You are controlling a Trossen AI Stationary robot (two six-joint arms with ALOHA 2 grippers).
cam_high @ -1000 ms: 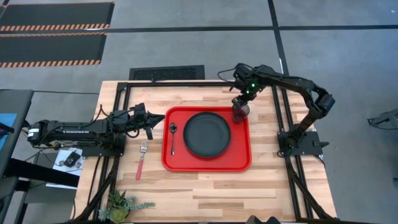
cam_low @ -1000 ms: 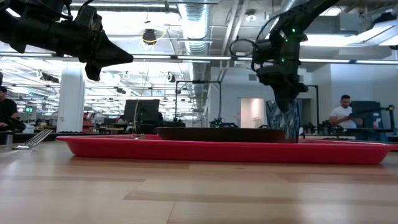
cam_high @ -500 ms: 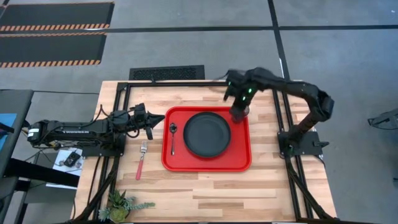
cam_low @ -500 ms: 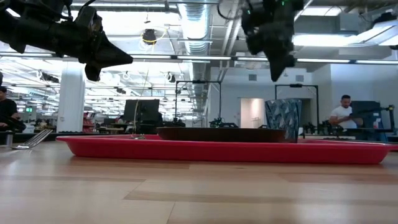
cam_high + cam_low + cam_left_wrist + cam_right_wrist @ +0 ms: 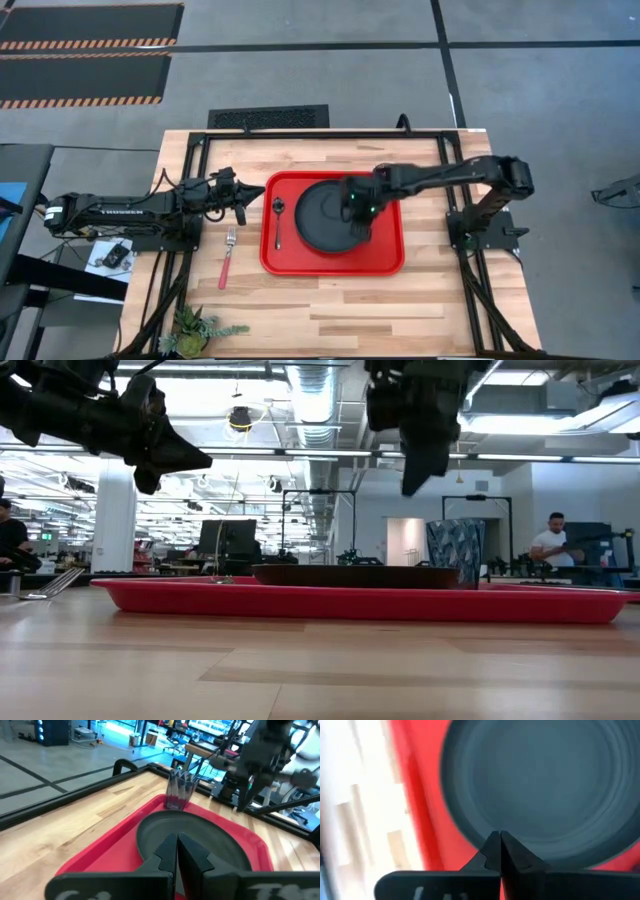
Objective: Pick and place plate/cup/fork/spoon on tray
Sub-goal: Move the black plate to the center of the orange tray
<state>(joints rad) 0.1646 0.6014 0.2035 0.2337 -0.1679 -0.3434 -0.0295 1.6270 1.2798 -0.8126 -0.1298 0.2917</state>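
Three of your four pieces sit on the tray (image 5: 390,262): plate (image 5: 325,222), spoon (image 5: 278,215), cup (image 5: 180,790). The fork (image 5: 227,258) lies on the worktop (image 5: 330,310), just beside the left gripper (image 5: 250,190), fingers pressed together, empty. Lower it there next. The right gripper (image 5: 412,482), also closed, hovers above the plate, hiding the cup from overhead.

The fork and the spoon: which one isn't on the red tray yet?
The fork, red-handled, lies on the bare wood beside the tray; the dark spoon already lies inside it.
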